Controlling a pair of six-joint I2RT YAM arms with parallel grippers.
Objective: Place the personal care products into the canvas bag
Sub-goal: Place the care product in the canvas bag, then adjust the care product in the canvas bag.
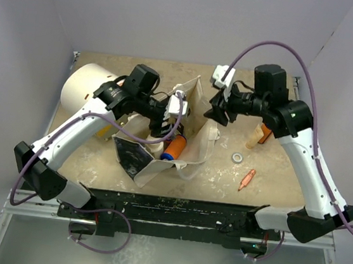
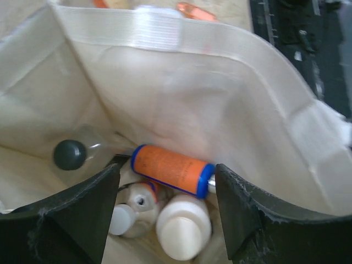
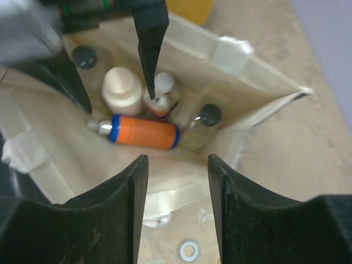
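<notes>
Left gripper (image 2: 168, 168) jaws apart, empty, inside cream canvas tote bag (image 2: 220, 82), above orange cylindrical bottle with blue ends (image 2: 171, 170) (lying on its side). Right gripper (image 3: 177, 165) jaws apart, empty, over bag rim. White bottle (image 2: 184, 223) and clear black-capped bottle (image 2: 70, 154) in bag. Beige tapered bottle (image 1: 254, 139) on desk (image 1: 273, 181), outside bag.
</notes>
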